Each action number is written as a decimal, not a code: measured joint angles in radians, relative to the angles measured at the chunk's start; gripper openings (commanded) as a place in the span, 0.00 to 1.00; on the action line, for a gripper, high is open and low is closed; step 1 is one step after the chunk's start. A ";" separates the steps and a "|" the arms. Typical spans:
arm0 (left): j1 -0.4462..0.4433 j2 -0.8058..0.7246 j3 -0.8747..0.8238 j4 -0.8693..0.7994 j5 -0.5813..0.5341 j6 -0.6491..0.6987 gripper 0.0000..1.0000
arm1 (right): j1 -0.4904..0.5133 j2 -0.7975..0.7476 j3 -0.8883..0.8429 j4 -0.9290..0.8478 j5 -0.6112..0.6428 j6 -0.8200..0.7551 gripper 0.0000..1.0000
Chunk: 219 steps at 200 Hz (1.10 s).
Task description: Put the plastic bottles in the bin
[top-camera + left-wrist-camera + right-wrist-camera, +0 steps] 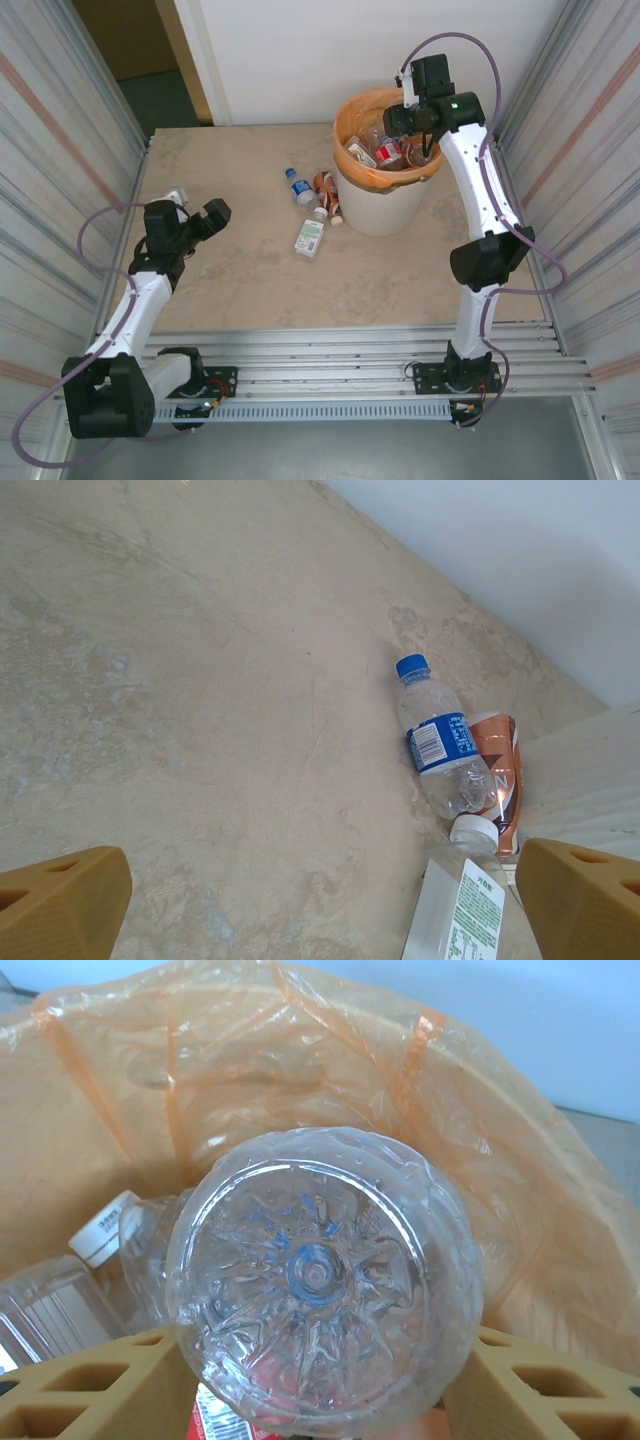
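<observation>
My right gripper [415, 135] hangs over the bin [385, 205], a cream bucket lined with an orange bag [250, 1060]. It is shut on a clear plastic bottle [320, 1280], seen base-on, whose sides touch both yellow fingers [90, 1385]. Below it lie more bottles, one red-labelled [388, 152] and one white-capped [100, 1235]. On the table left of the bin lie a blue-capped bottle [299, 186] [440, 745], a brown-labelled one [330, 195] [500, 770] and a clear green-labelled one [311, 236] [460, 910]. My left gripper [210, 218] [320, 910] is open and empty, well left of them.
Corrugated metal walls [60, 150] close in both sides of the beige table [230, 160]. A white wall [300, 50] stands behind it, and metal rails [330, 350] run along the near edge.
</observation>
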 measured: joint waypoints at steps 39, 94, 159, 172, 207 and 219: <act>0.000 0.000 0.000 0.000 0.000 0.000 0.99 | 0.014 0.000 0.000 0.048 -0.023 0.010 0.66; 0.000 0.000 0.000 0.000 0.000 0.000 0.99 | 0.074 0.045 0.000 0.154 -0.039 0.029 0.57; 0.000 0.000 0.000 0.000 0.000 0.000 0.99 | 0.079 0.117 0.000 0.226 -0.053 0.070 0.48; 0.000 0.000 0.000 0.000 0.000 0.000 0.99 | 0.079 0.128 0.001 0.235 -0.051 0.077 0.48; 0.000 0.000 0.000 0.000 0.000 0.000 0.99 | 0.082 0.146 0.001 0.235 -0.050 0.080 0.49; 0.000 0.000 0.000 0.000 0.001 0.000 0.99 | 0.081 0.146 0.003 0.235 -0.050 0.080 0.50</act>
